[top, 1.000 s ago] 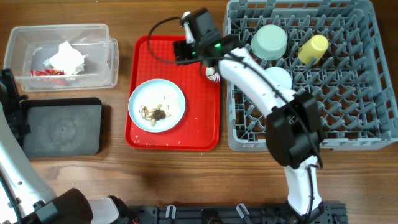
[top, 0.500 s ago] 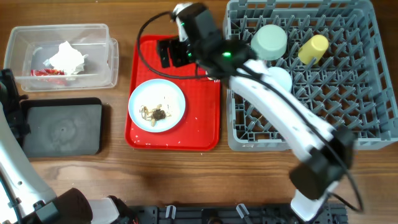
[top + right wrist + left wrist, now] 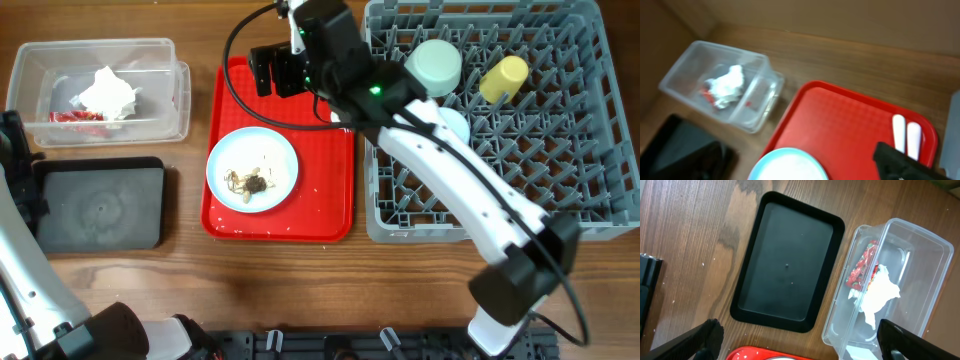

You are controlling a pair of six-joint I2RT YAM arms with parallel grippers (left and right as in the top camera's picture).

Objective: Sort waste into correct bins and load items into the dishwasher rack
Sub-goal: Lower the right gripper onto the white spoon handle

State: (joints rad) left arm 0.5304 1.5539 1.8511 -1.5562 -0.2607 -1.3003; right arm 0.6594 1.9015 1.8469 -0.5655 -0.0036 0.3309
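right gripper [image 3: 274, 72] jaws apart, nothing between them, hanging over the far left corner of red tray [image 3: 330, 205]. white cutlery [image 3: 898, 131], two handles side by side, lies at the tray's right edge near the rack [image 3: 590, 200], mostly under the arm in overhead. risk: thin flat handles almost touching, so a pinch may take both or skid off. plate [image 3: 282, 150] with brown scraps [image 3: 250, 183] sits mid tray. a low sweep could clip it and scatter crumbs, and loading it unscraped would soil the rack. black tray [image 3: 100, 205] holds nothing. left gripper [image 3: 799, 329] wide, empty, looking down on it and clear tub [image 3: 150, 48] with napkin [image 3: 105, 92] and wrapper [image 3: 70, 117].
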